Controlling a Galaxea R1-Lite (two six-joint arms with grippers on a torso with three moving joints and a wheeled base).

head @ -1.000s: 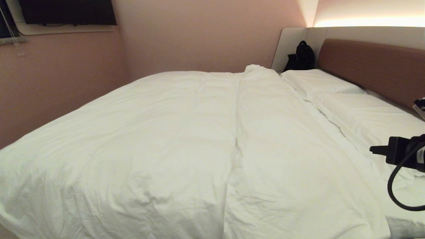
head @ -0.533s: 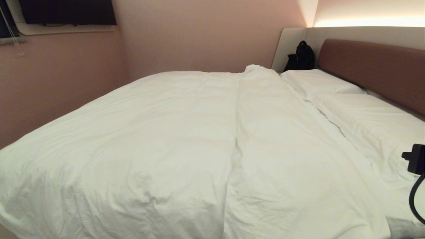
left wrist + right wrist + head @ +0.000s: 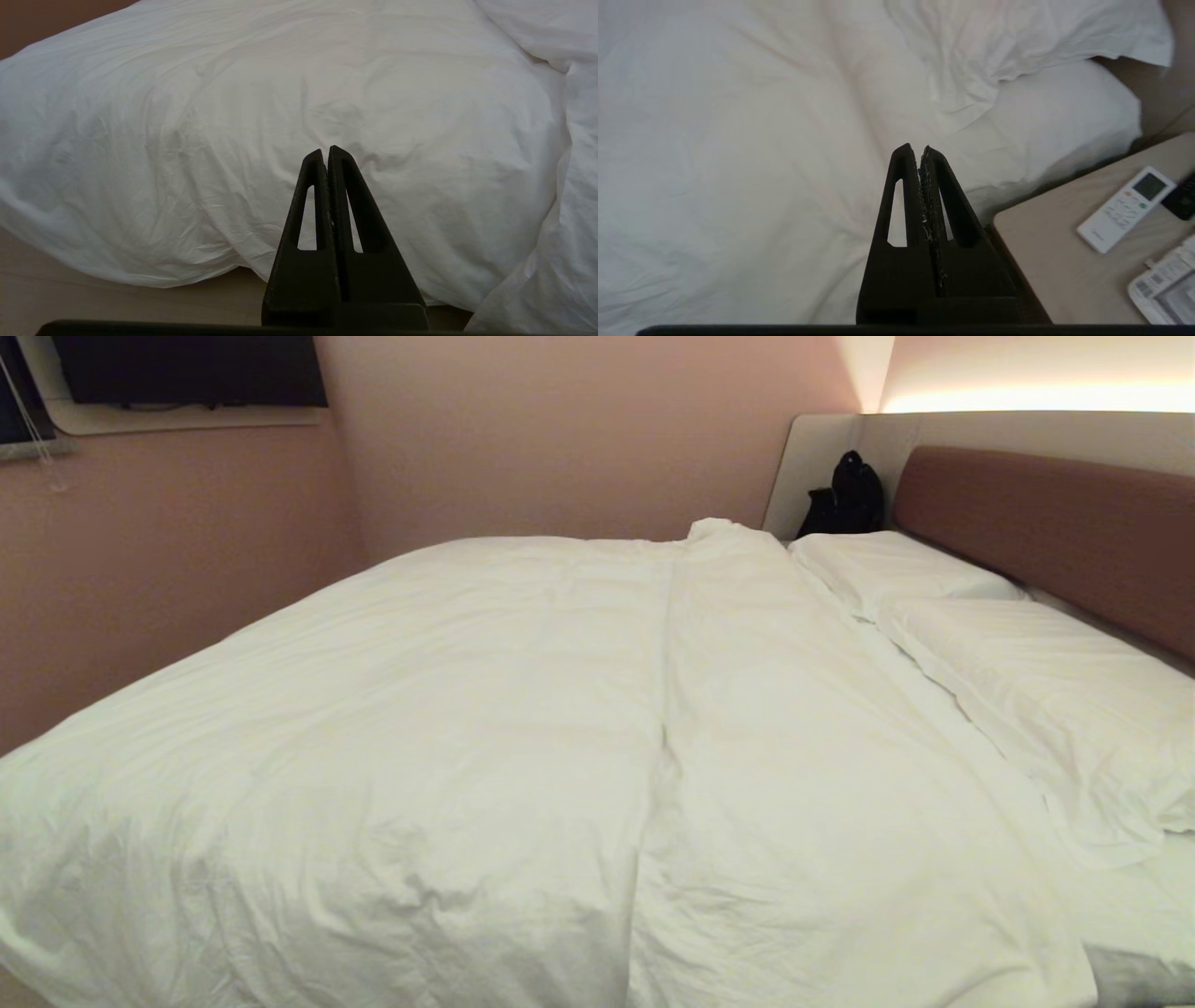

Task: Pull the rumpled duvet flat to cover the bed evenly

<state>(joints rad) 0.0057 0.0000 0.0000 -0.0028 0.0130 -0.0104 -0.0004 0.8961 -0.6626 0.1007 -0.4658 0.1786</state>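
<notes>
1. Gone from the head view: the right gripper [image 3: 920,148], seen at the right edge over the near pillow [image 3: 1055,709] a second ago, half out of frame midway, now fully outside it
2. Visible now only from its own wrist camera: jaws pressed together on nothing, hanging above the white bedding near the bedside table [image 3: 1064,261] with its remote [image 3: 1125,210]
3. Parked low at the near side of the bed [image 3: 1134,961]: the left gripper [image 3: 325,150], fingers closed and empty, pointed at the bulging edge of the duvet [image 3: 523,728]
4. Unchanged between the frames: the duvet itself, spread across the bed up to both pillows, with 1 long crease down the middle and small wrinkles at the near edge
5. Likely meaning for the task: spreading probably finished and the right arm pulling back to rest, since no cloth sits in either gripper and the cover already reaches the mattress edges on the visible sides
6. Left as a doubt: the central crease, possibly worth 1 more smoothing pull
</notes>
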